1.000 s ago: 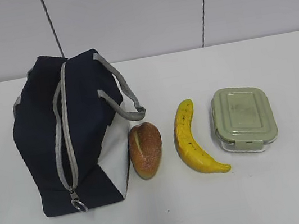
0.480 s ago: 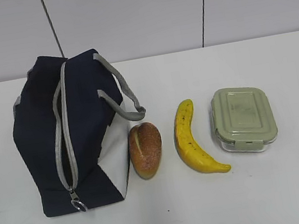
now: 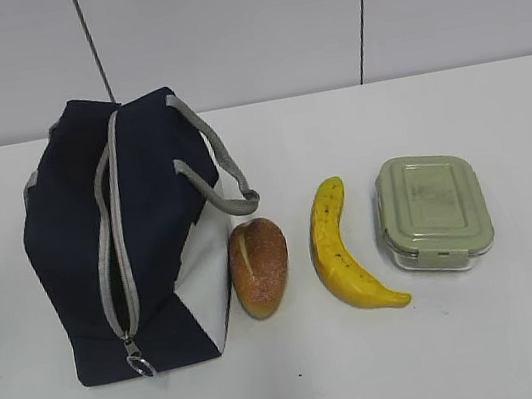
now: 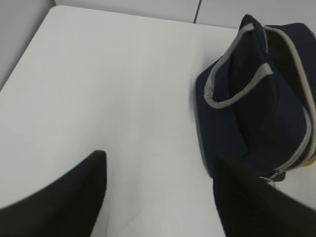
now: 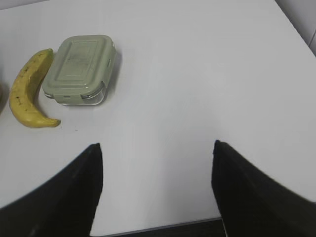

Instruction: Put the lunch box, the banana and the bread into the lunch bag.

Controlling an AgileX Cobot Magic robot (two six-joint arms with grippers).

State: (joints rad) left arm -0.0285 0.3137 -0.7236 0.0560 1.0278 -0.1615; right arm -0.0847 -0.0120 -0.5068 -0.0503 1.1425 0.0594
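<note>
- Navy-blue fabric makes up the boxy lunch bag (image 3: 131, 241), which has a white side panel and grey strap handles. It lies at 9 o'clock on the white table (image 3: 492, 346). Its grey zipper (image 3: 113, 254) faces up and looks parted to a narrow slit, with the ring pull (image 3: 138, 363) at the near end; that mouth seems too tight for loading yet.
- The 3 items sit in a row to the bag's right, probably staged for 1-by-1 pickup.
- The small oval golden-brown bread (image 3: 258, 265) with its pale slash touches or nearly touches the white panel, at about 6 o'clock.
- The curved yellow banana (image 3: 340, 250) with brown specks lies just beside the bread, its dark tip towards 5 o'clock.
- The small rectangular lunch box (image 3: 434, 211), with a sage-green clip-on lid and a clear base, sits near the banana at 3 o'clock, lid up and flat, so a top-down grasp looks open.
- The left gripper (image 4: 158, 197) hangs over bare table beside the bag's strap side, its 2 dark fingers (image 4: 64, 202) spread wide and holding nothing.
- The right gripper (image 5: 155, 192) also has its fingers (image 5: 261, 192) spread and empty; it is well apart from the lunch box, which sits at 11 o'clock in its own view.
- Nothing is in the bag, so I judge that the task has not begun.
</note>
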